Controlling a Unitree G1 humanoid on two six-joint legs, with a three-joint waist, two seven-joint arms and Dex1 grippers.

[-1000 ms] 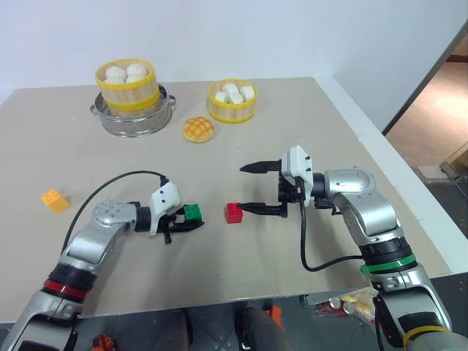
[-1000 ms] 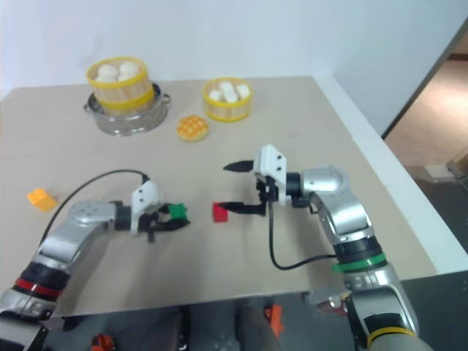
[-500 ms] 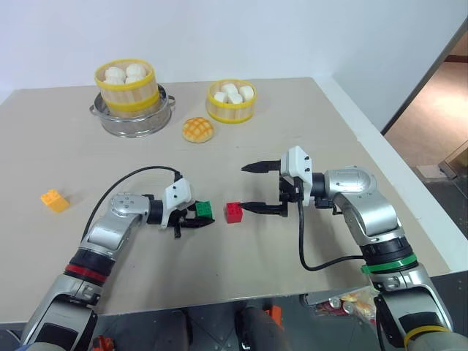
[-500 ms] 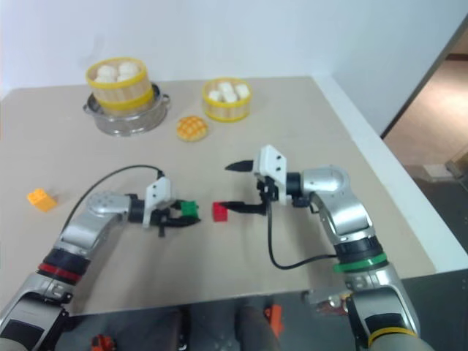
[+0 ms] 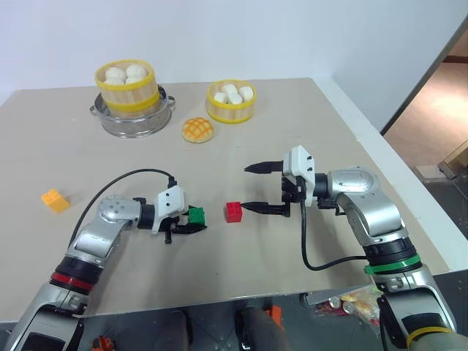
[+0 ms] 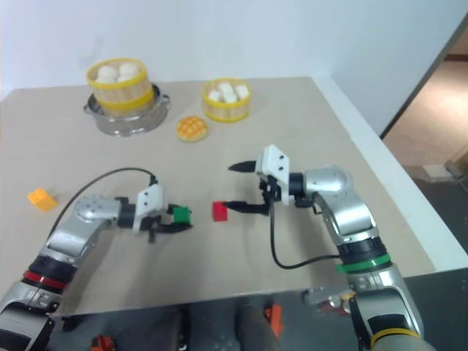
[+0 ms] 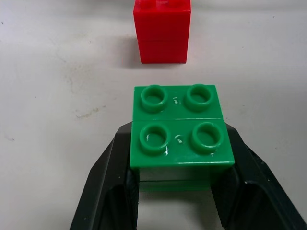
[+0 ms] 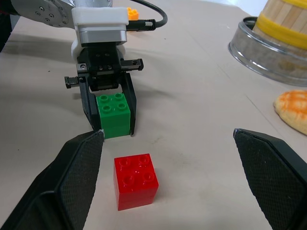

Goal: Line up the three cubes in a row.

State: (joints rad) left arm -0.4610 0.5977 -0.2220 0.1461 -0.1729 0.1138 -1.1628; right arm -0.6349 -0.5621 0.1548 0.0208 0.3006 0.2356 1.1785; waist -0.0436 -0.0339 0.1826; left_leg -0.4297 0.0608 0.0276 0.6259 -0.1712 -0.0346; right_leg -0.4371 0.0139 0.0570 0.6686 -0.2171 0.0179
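My left gripper (image 5: 196,221) clamps the green studded plastic brick (image 5: 196,215) by its two side faces, studs up, its top a square of two by two studs. The red brick stands upright on the beige tabletop (image 5: 292,131), near the green one with a gap between. My right gripper (image 5: 251,189) is spread wide, its black fingertips well above the tabletop. The orange-yellow studded brick (image 5: 55,199) lies well apart, toward the table's left edge.
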